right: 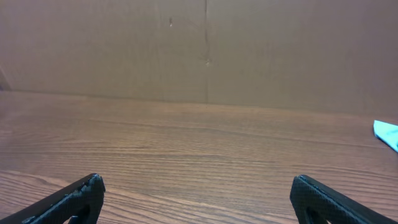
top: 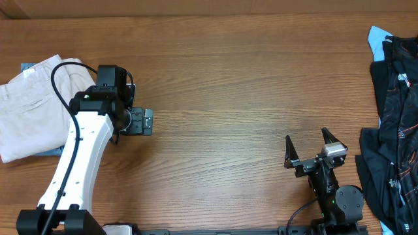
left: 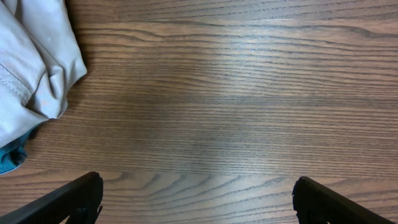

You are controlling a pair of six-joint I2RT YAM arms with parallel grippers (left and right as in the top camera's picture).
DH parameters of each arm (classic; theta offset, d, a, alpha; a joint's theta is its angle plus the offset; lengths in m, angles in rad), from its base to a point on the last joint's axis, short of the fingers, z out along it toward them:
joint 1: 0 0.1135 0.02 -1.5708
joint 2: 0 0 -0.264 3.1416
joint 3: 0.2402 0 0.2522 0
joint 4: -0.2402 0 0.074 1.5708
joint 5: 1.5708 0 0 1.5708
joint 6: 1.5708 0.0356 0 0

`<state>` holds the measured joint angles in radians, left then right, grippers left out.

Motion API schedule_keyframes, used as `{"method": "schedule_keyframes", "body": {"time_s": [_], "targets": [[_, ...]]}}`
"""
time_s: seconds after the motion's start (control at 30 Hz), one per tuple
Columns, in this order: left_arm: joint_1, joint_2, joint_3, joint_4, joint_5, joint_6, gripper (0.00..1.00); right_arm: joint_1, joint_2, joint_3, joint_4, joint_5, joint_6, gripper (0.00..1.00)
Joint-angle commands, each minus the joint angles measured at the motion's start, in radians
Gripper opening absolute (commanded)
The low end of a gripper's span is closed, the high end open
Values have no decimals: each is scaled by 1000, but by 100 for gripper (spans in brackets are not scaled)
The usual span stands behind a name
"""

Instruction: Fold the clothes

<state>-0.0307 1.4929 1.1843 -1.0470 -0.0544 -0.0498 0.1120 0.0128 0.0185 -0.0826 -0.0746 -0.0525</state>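
The clothes, a pair of beige shorts (top: 32, 108), lie folded at the table's left edge. In the left wrist view a rounded corner of the shorts (left: 31, 56) fills the top left. My left gripper (top: 139, 122) hangs just right of the shorts, apart from them, and stands open (left: 198, 186) over bare wood. My right gripper (top: 307, 147) is near the front right of the table, far from the shorts. It is open (right: 198, 185) with nothing between its fingers.
A blue denim piece (top: 26, 66) peeks out from under the shorts, and its edge (left: 9, 158) shows in the left wrist view. Black patterned garments (top: 395, 130) with a sky-blue piece (top: 377, 39) are heaped at the right edge. A cardboard wall (right: 205, 50) stands behind the table.
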Motion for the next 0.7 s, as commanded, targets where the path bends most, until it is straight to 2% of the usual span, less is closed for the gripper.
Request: {"method": "schedule_keyframes", "body": {"time_s": [0.0,0.17,0.33,0.47,0.6,0.67], "targets": [[4,-71,2,1,-8,13,100,0,-10,-11,6,-6,-4,100],[4,-278,2,1,-8,13,100,0,-10,-11,6,-6,-4,100],[4,-499,0,1,-8,93,100,0,-10,-11,6,-6,-4,100],[5,-638,-44,1,-5,95,100,0,-10,-11,6,-6,-4,100],[5,-769,-180,38,-4,95,100,0,-10,-11,6,-6,-4,100],[5,-858,-292,108,3,95,100,0,-10,-11,6,-6,-4,100]]}}
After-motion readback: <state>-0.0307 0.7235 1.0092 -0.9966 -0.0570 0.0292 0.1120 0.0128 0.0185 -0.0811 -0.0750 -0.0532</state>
